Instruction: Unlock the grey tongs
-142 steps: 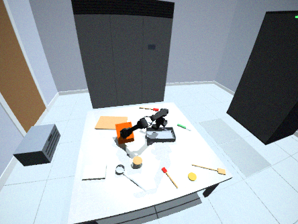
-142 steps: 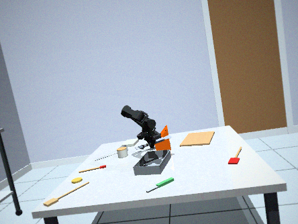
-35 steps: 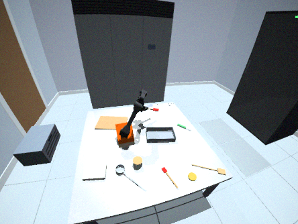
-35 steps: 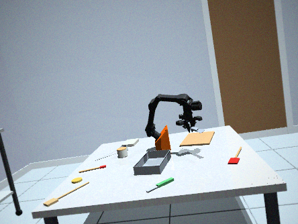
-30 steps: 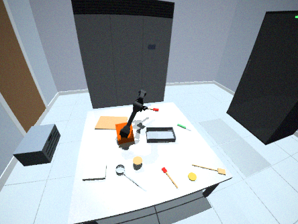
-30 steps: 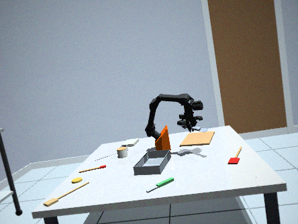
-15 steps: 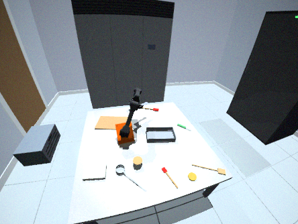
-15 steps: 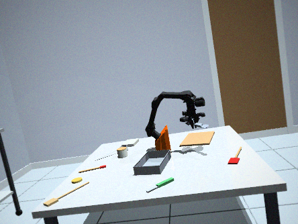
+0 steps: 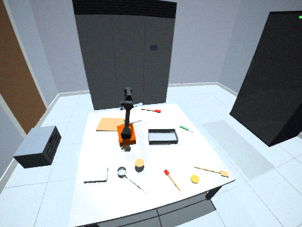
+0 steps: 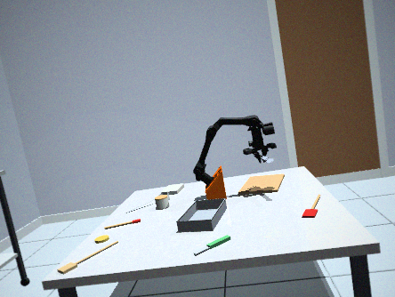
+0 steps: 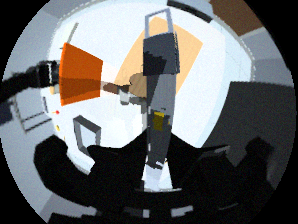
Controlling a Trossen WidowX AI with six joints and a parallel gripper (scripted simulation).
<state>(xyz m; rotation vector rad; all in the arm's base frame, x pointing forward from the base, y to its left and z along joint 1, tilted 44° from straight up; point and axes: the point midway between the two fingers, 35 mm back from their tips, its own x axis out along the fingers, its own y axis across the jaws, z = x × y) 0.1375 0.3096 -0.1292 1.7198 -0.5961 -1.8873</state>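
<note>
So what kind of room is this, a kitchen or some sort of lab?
Probably a test room set up for kitchen tasks, not a real kitchen: one white table holds a roasting tin, a wooden board and scattered utensils, while dark cabinets line bare walls.

Lab-like test room, white table [image 9: 102, 190], dark cabinets [image 9: 124, 51], tiled floor [image 9: 258, 190]

The gripper [image 10: 259, 155] is hanging high above the wooden board [image 10: 262, 182], its jaws closing on the grey tongs [image 11: 158, 90] — open air is lying between them and the board. Nothing is standing on the board. The orange base [image 10: 216, 184] is rising just beside it; the roasting tin [image 10: 202, 214] is sitting further off on the surface [image 10: 276, 231].
</note>
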